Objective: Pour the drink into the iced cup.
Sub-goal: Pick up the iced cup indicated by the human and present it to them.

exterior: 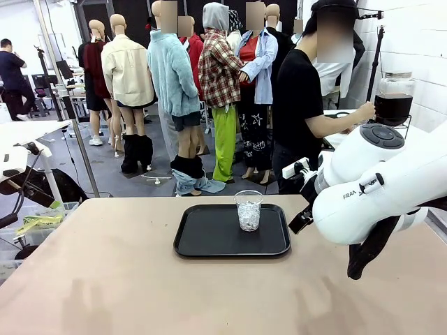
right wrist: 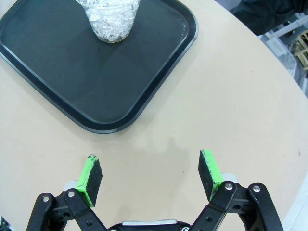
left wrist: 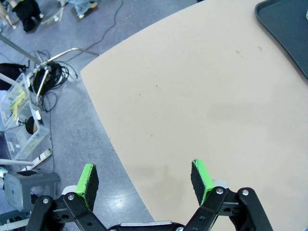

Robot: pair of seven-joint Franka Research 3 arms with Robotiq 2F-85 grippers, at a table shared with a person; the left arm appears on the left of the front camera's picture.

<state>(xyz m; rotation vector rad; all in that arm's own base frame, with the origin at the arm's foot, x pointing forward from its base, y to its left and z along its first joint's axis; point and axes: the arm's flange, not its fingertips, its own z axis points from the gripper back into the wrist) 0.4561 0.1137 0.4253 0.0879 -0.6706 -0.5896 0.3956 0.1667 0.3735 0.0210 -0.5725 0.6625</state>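
Green pads [right wrist: 90, 180] of the right gripper [right wrist: 151, 179] are standing wide apart with nothing between them, hanging over bare tan table [right wrist: 231, 96]. Just ahead of the fingertips, off toward the picture-left finger, a black tray [right wrist: 72, 96] is lying flat. The cup [right wrist: 109, 19], holding ice, is standing upright on the tray's far part, well beyond the fingers.

The left gripper [left wrist: 144, 180] is also spread open and holding nothing. Its fingers [left wrist: 200, 179] are straddling the table's curved edge, and grey floor with cables and bins is showing past the picture-left finger. A tray corner is sitting far ahead on the picture-right finger's side.

In the front view the drink [exterior: 392, 109] is sitting dark in a clear jar [exterior: 395, 84] beyond the table's far right, well apart from the cup. A person's hand [exterior: 364, 112] is touching the jar.
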